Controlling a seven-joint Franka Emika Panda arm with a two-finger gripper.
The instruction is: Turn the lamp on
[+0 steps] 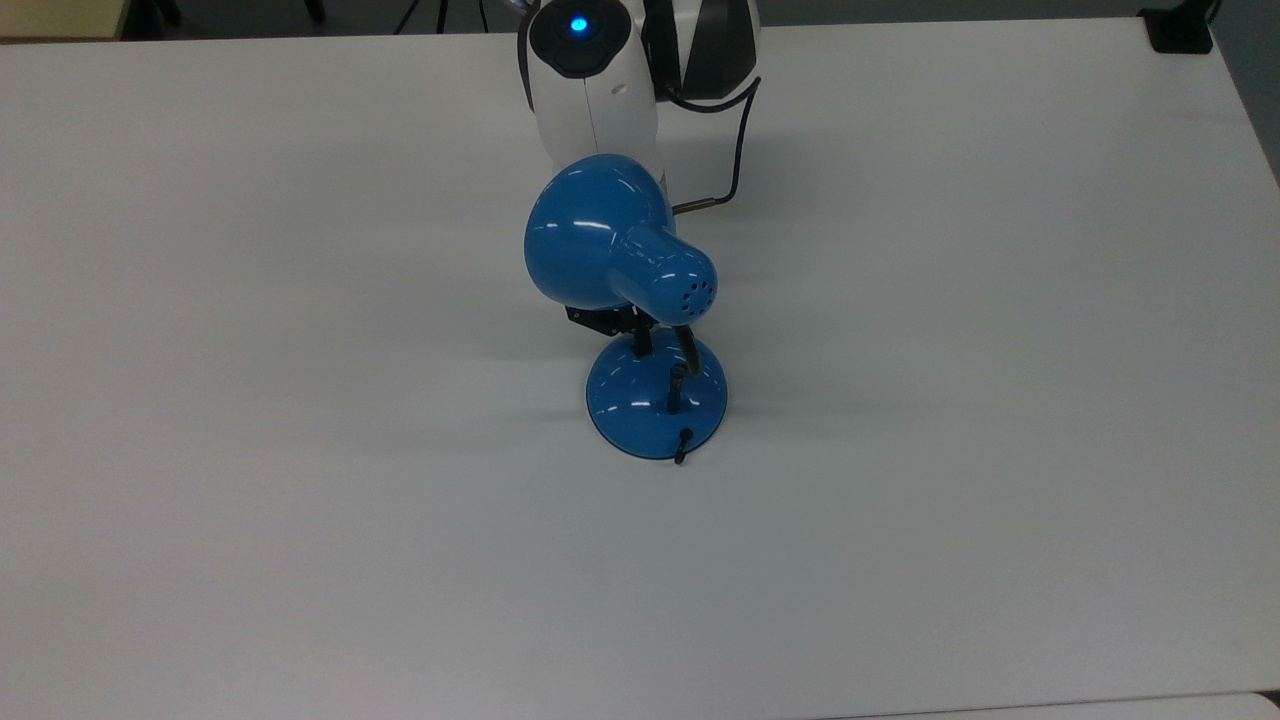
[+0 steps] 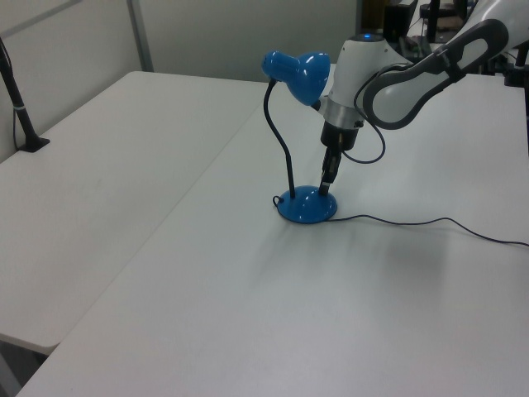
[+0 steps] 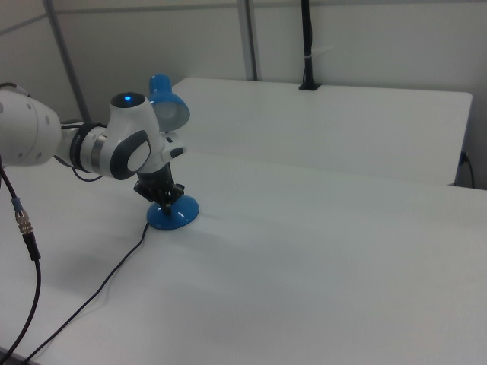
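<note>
Lamp (image 1: 655, 330) is stood upright near the middle of the white table (image 1: 300, 450), base flat on the surface. In the left view the shade (image 2: 299, 73) is carried high on the black gooseneck (image 2: 283, 149), which rises from the left view's left side of the base (image 2: 307, 207). The black cord (image 2: 430, 225) is run off the base toward the left view's right, lying on the table.

Gripper (image 2: 327, 179) is pointed down, directly under the shade, with the fingertips at the top of the domed base on the side away from the gooseneck. Contact with the base looks likely in the left view but cannot be confirmed. In the right view the gripper (image 3: 163, 199) is seen just above the base (image 3: 173, 215), with the arm's white wrist (image 3: 129, 144) in front of the shade (image 3: 167, 103). In the top view the gripper is mostly covered by the shade (image 1: 600, 245).

The fingers look pressed together in the left view, with nothing clamped.

No containers are on the table.
</note>
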